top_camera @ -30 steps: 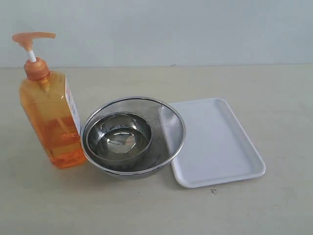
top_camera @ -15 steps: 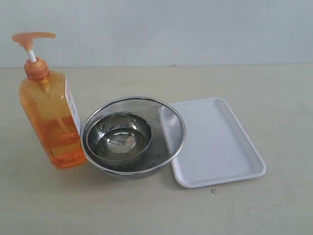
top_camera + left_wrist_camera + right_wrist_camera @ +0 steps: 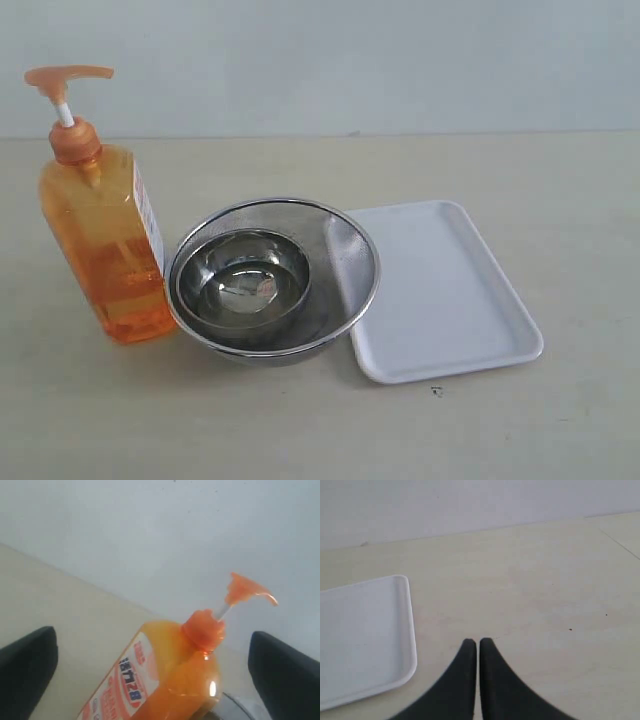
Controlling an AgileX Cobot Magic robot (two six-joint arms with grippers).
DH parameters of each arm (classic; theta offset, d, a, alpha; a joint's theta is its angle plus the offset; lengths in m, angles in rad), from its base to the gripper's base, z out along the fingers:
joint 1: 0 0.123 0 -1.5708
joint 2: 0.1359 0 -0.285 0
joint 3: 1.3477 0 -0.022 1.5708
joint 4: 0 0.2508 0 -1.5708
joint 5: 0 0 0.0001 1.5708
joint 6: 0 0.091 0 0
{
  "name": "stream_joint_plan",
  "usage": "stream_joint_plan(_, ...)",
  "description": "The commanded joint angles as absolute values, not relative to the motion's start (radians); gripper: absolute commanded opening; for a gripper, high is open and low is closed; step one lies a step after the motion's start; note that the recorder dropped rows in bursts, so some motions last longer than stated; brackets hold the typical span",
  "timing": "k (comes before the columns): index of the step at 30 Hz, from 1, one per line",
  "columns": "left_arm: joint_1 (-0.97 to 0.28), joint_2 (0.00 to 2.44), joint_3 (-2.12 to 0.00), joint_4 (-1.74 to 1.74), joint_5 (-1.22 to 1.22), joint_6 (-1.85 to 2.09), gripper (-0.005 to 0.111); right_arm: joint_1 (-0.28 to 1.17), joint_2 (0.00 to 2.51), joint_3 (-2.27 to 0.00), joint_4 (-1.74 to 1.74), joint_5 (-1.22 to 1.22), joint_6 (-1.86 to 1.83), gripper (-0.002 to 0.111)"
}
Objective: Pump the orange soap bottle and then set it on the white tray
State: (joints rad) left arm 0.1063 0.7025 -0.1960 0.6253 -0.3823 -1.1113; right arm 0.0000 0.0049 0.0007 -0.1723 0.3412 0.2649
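Observation:
The orange soap bottle (image 3: 108,245) stands upright at the left of the table, its pump head (image 3: 68,76) raised on a white stem. The white tray (image 3: 440,290) lies bare to the right of the steel bowls. Neither gripper shows in the exterior view. In the left wrist view, my left gripper (image 3: 155,660) is open wide, its black fingers (image 3: 27,660) on either side of the bottle (image 3: 165,675) and apart from it. In the right wrist view, my right gripper (image 3: 477,642) is shut on nothing above the tabletop, beside the tray (image 3: 365,635).
A small steel bowl (image 3: 245,275) sits inside a larger mesh steel bowl (image 3: 345,255), between the bottle and the tray and touching both. A pale wall runs behind the beige table (image 3: 560,180).

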Motion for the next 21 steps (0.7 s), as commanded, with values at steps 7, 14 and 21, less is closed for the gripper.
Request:
stream_joint_plan(7,0.014,0.751,-0.243,0.452,-0.217,-0.916,0.096,-0.003,0.0,0.0,-0.172,0.335,0.261,0.0)
stream_joint_plan(14,-0.025,0.751,-0.243,-0.087,-0.214,-0.2,0.096,-0.003,0.0,0.0,-0.172,0.335,0.261,0.0)
stream_joint_plan(21,-0.025,0.751,-0.256,-0.232,-0.099,0.049,0.096,-0.003,0.0,0.0,-0.172,0.335,0.261,0.0)
